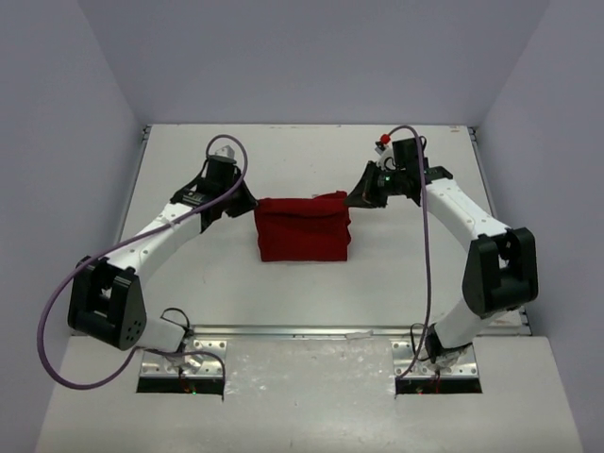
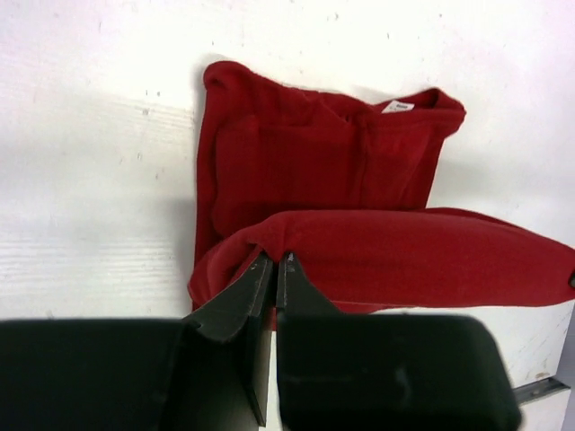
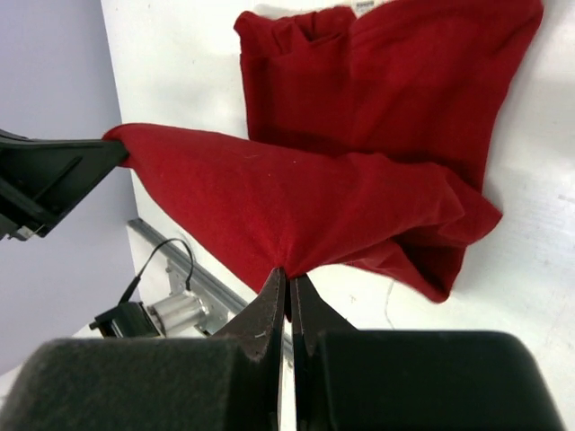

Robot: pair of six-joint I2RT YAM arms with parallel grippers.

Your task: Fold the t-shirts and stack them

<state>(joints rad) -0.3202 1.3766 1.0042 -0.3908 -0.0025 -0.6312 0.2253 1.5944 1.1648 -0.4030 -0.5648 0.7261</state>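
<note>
The jaws of the left gripper [image 2: 274,262] and right gripper [image 3: 288,275] pinch the t-shirt [image 1: 304,231] edge; best to carry it taut and level.

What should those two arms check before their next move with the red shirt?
1. Left gripper shut on shirt: ok.
2. Right gripper shut on shirt: ok.
3. Held edge lifted and stretched between both grippers: ok.
4. Rest of shirt lying on table: ok.
5. Lower layers smooth: not ok, bunched at one corner.
6. Another shirt to stack on: cannot tell, none in view.
</note>
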